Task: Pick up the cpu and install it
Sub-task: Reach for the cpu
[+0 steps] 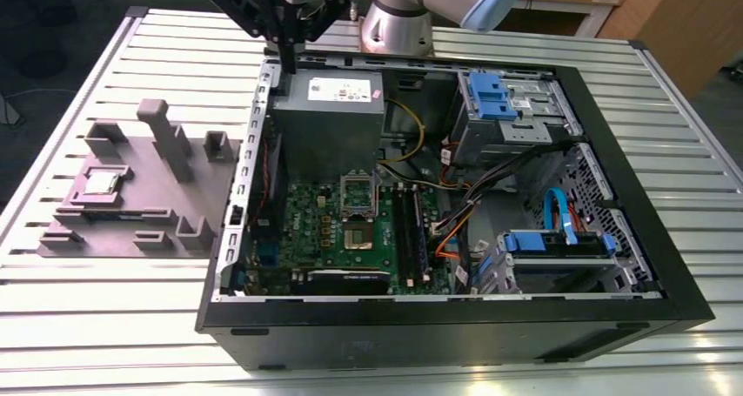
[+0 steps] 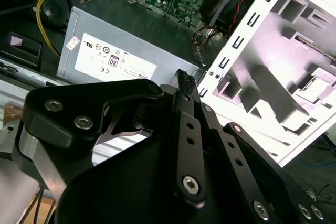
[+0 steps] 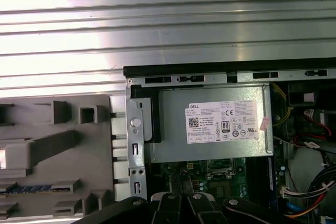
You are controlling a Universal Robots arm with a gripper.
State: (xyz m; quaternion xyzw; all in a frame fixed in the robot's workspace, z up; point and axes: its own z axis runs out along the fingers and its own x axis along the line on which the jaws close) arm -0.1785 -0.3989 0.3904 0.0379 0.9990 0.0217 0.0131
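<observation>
Black gripper (image 2: 183,80) linkages crowd both wrist views, fingers set narrow with nothing between them, hanging over the computer case (image 1: 627,178) near its perforated side wall (image 1: 257,152) and the grey power supply (image 1: 331,109). Well apart from it, outside the case on the exterior view's left, the cpu (image 1: 103,183) lies flat in a recess of the grey fixture (image 1: 174,204). I judge two risks: a low pass could clip the wall, and fingers could skid off so thin a chip or lift it tilted, endangering the motherboard (image 1: 348,231) socket.
</observation>
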